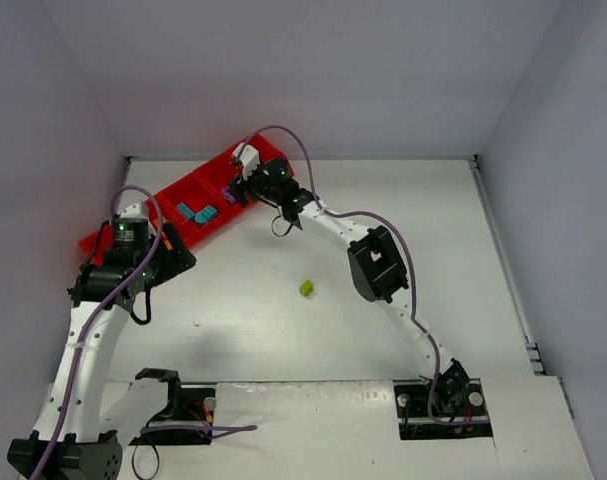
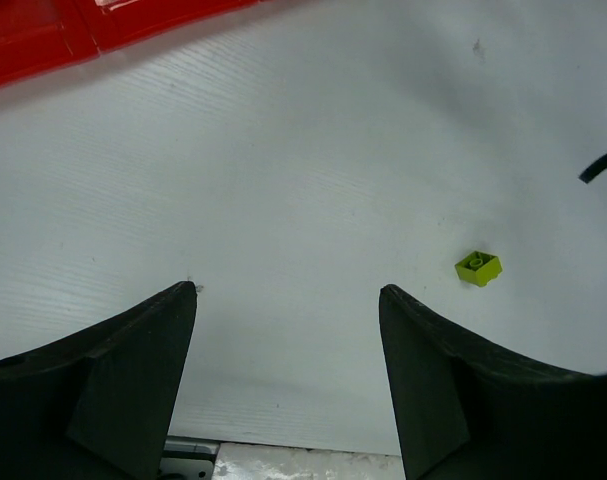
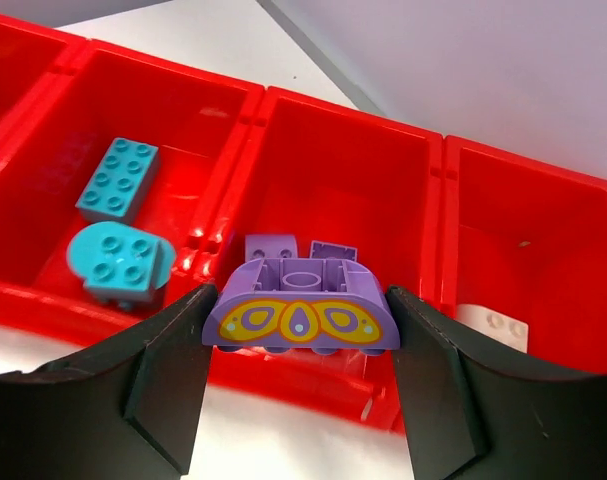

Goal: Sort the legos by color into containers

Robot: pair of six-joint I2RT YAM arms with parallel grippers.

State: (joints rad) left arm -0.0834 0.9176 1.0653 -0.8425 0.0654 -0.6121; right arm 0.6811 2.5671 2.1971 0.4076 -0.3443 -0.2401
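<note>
A purple brick point(image 3: 301, 320), printed with yellow ovals, was held by its two ends in the right gripper point(image 3: 301, 300) at the near wall of the red tray point(image 3: 438, 170). Ahead of it was the compartment where two small purple pieces point(image 3: 271, 247) lay. Whether the brick hung fully over that compartment or only over its rim could not be told. If it were let go too early, it was judged likely to strike the rim and tip back onto the table. A sideways drift could carry it in among the teal bricks point(image 3: 118, 180) to one side, or toward the white brick point(image 3: 493, 325) to the other. The grip was also taken on a curved piece, so a slip was thought possible.

The left gripper point(image 2: 288, 300) was seen spread wide and empty above the table, near the tray's other end. A lone green brick point(image 2: 479, 267) was left unsorted on the open surface, off to its right. It was small enough to be nudged away by a careless approach.

The table point(image 1: 403, 260) was a plain matte white with a few faint specks. It was enclosed on three sides by bare pale-grey walls point(image 1: 283, 70).
</note>
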